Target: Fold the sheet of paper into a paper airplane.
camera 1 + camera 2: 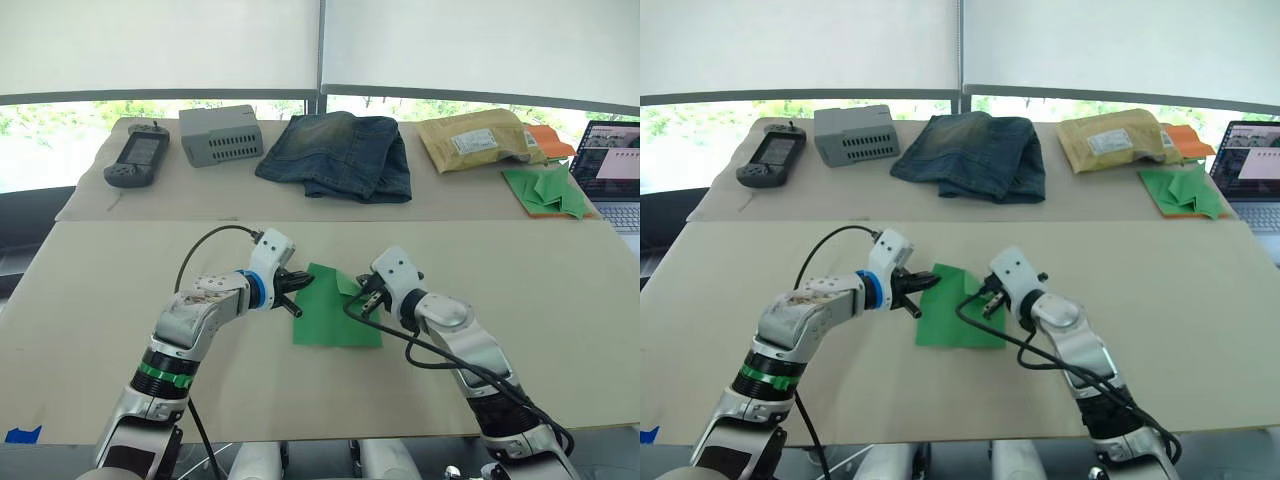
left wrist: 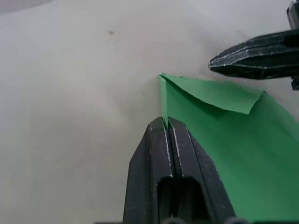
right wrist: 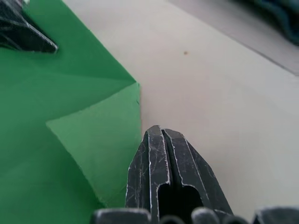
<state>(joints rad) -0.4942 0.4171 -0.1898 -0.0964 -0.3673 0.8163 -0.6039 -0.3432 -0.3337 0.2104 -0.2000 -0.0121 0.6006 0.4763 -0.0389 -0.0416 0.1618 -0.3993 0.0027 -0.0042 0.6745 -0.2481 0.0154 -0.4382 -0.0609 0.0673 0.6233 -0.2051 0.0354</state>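
Note:
The sheet of paper, bright green, lies flat on the near table between my two grippers. Its far right corner is folded over into a small triangular flap. At the sheet's far left edge my left gripper is shut, with the raised edge of the paper pinched between its fingertips. My right gripper is shut at the far right edge; its fingertips sit against the side of the folded flap, with no paper seen between them.
On the far table lie a black handheld device, a grey box, folded jeans, a yellow padded envelope, a heap of green paper pieces and a laptop. Blue tape marks the near left edge.

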